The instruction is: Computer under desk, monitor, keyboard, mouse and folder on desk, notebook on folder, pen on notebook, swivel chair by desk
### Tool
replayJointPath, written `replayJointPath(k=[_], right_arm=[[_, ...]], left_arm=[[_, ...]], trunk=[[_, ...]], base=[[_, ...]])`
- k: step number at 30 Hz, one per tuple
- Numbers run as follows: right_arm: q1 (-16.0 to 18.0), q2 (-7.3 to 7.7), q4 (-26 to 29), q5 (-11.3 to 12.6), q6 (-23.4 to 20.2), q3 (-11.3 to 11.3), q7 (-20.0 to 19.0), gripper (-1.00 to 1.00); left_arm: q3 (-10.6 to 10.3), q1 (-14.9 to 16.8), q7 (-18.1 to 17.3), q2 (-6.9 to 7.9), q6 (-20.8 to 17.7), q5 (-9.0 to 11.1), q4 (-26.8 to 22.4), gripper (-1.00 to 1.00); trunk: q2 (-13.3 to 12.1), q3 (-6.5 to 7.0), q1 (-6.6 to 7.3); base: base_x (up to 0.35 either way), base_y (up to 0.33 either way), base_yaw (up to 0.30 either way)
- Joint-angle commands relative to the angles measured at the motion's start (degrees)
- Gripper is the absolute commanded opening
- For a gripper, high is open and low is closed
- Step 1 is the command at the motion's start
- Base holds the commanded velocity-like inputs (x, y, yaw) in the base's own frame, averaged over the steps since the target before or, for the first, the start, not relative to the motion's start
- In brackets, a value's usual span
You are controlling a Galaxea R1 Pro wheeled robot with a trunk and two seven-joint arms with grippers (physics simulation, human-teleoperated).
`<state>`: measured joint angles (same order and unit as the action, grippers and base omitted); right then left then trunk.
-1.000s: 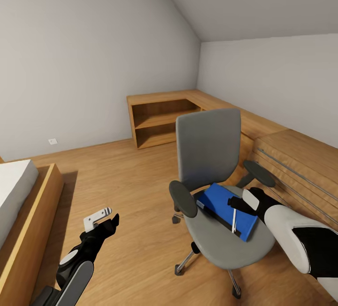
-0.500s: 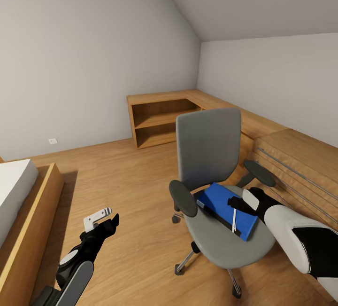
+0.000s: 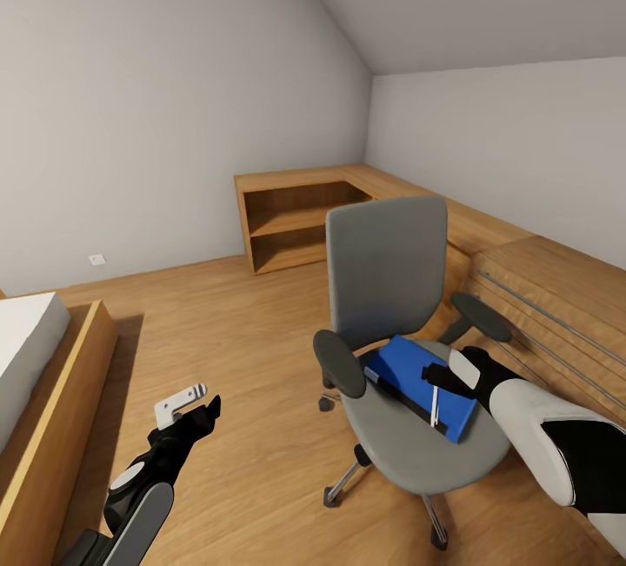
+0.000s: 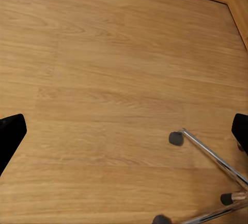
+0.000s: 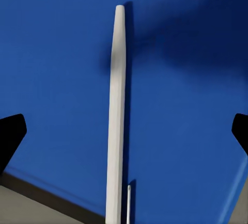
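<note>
White pen [image 5: 116, 115], one, lies on one blue notebook [image 5: 57, 64] between the spread right gripper [image 5: 124, 131] tips.

Right pincer [image 3: 437, 375] spread wide, left pincer [image 3: 187, 401] spread, arm low

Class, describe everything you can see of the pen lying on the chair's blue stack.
The pen is a thin, plain white stick, tapering to a rounded end, smooth like plastic. It lies flat on the top blue item stacked on the swivel chair seat. The right gripper hangs right over it, jaws open on either side, not touching it.
</note>
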<state>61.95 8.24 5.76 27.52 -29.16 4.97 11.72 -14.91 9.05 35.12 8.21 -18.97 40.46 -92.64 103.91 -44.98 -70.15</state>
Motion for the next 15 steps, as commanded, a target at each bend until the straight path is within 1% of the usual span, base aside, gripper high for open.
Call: replayJointPath(k=[1, 9, 15], right_arm=[[0.01, 0.02, 0.13, 0.61, -0.31, 0.48, 0.32, 1.00], [0.01, 0.02, 0.13, 0.61, -0.29, 0.48, 0.32, 1.00], [0.01, -0.01, 0.13, 0.61, -0.28, 0.48, 0.32, 1.00]], left_arm=[[-0.12, 0.06, 0.45, 0.06, -0.11, 0.36, -0.09, 1.00], [-0.12, 0.06, 0.45, 0.06, -0.11, 0.37, -0.09, 1.00], [-0.13, 0.08, 0.47, 0.04, -0.11, 0.35, -0.09, 1.00]], trunk=[[0.03, -0.05, 0.01], [0.03, -0.05, 0.01], [2.43, -1.13, -1.31]], base=[[0.000, 0.000, 0.000], [0.000, 0.000, 0.000], [0.000, 0.000, 0.000]])
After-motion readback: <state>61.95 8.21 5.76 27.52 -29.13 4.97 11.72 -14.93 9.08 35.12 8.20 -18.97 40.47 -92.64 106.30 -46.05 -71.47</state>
